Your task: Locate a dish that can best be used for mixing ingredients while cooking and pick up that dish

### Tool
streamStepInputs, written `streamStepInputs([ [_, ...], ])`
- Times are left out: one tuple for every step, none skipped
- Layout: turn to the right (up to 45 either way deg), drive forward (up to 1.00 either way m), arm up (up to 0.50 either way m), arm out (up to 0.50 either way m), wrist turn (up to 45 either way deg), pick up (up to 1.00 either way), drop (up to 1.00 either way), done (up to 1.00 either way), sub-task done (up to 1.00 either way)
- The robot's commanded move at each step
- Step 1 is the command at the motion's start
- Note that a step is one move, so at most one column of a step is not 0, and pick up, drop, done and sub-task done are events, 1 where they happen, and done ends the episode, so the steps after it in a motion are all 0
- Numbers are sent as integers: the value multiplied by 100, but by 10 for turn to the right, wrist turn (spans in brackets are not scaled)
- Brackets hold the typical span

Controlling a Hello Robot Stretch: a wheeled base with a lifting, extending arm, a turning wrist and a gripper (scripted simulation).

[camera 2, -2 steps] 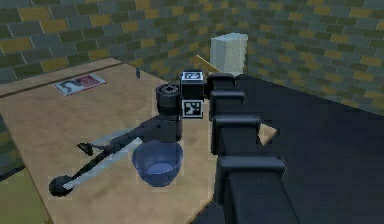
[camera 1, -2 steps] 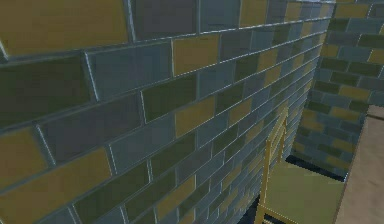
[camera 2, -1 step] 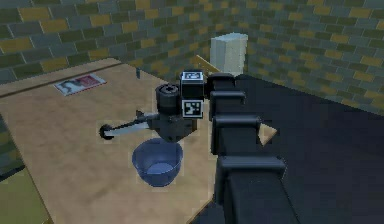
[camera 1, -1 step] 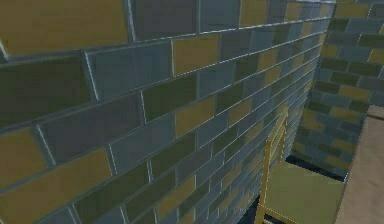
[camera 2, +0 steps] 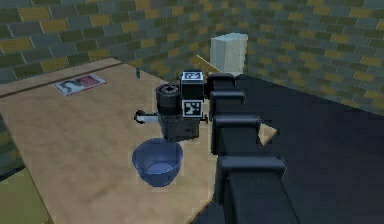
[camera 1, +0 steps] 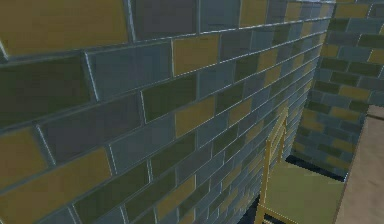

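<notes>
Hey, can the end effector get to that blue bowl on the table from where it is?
Probably yes. The blue bowl sits on the table almost directly beneath the end effector. Nothing blocks it; the arm may need lowering.

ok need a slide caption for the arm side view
Stretch's arm extended, its end effector near a blue bowl that sits on a wooden table.

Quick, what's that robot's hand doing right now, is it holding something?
Gripper: cannot be told whether it holds anything; the blue bowl rests on the wooden table.
</notes>
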Motion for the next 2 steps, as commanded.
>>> streamStepInputs([
  [0, 0, -26, 0, 0, 0, 0, 0, 0],
  [0, 0, 0, 0, 0, 100, 0, 0, 0],
])
